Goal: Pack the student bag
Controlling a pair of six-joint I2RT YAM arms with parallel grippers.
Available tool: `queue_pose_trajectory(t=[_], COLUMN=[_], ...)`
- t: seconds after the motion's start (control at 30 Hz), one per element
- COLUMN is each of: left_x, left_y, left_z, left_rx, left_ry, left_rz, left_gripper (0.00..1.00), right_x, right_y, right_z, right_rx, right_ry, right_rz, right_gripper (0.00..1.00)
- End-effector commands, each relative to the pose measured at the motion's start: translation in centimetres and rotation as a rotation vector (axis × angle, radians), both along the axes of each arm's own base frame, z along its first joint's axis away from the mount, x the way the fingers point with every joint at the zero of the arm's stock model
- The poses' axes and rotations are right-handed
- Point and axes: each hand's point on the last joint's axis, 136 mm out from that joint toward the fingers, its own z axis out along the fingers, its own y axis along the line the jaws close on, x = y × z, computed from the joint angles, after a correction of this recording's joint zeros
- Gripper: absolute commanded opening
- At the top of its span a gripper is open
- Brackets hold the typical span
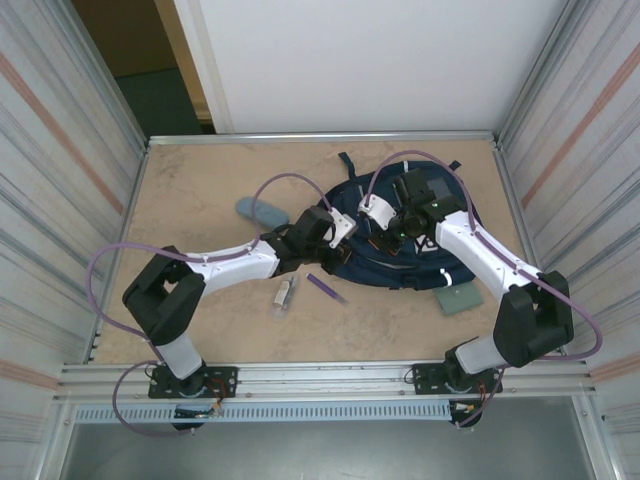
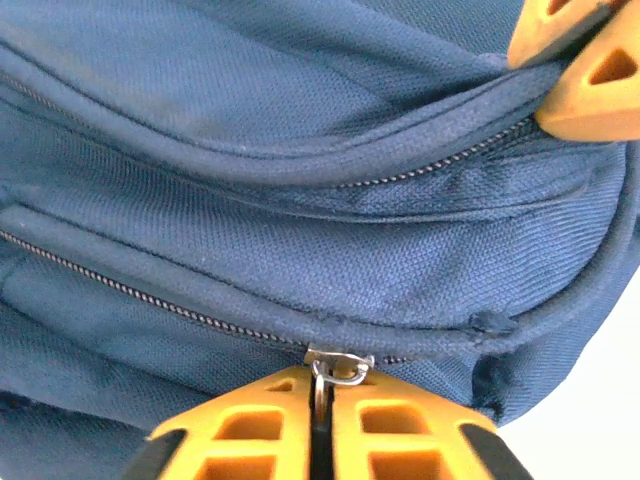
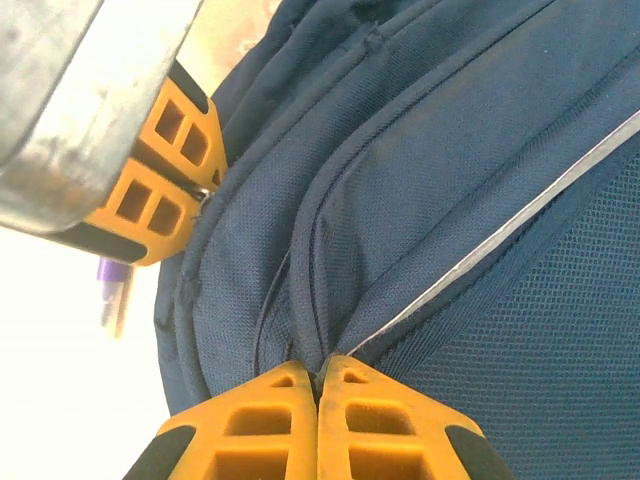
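The student bag, a navy blue backpack, lies flat at the middle right of the table. My left gripper is at the bag's left edge, shut on the metal zipper pull of a closed zipper. My right gripper is close beside it, shut on a pinched fold of the bag's fabric near a seam. In the top view the left gripper and right gripper almost meet over the bag. The right gripper's orange fingers show in the left wrist view, and the left gripper's fingers in the right wrist view.
A purple pen and a small pale item lie in front of the bag. A grey-blue pouch rests at the back left. A green flat pad sits at the bag's front right edge. Metal walls close in both sides.
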Motion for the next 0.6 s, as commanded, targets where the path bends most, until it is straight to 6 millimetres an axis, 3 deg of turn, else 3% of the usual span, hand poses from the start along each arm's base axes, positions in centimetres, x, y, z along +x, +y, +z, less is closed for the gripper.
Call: queue_pose_trajectory(t=[0.0, 0.27, 0.47, 0.57], left_x=[1.3, 1.7, 4.1, 5.1], left_y=[1.1, 3.8, 5.6, 6.3], left_z=[2.3, 3.1, 1.4, 1.6], left_rx=[0.028, -0.03, 0.035, 0.03], left_ry=[-0.119, -0.111, -0.129, -0.142], left_rz=[0.014, -0.022, 0.0, 0.022], left_gripper=[0.0, 0.0, 0.0, 0.0], right_x=[-1.0, -2.5, -2.9, -3.3], right_y=[0.6, -0.3, -0.8, -0.7], right_z=[0.2, -1.8, -2.0, -2.1], right_rx=[0.011, -0.048, -0.153, -0.216], right_ry=[0.028, 0.006, -0.082, -0.122], right_rz=[0.024, 0.002, 0.091, 0.136], right_gripper=[0.0, 0.0, 0.0, 0.0])
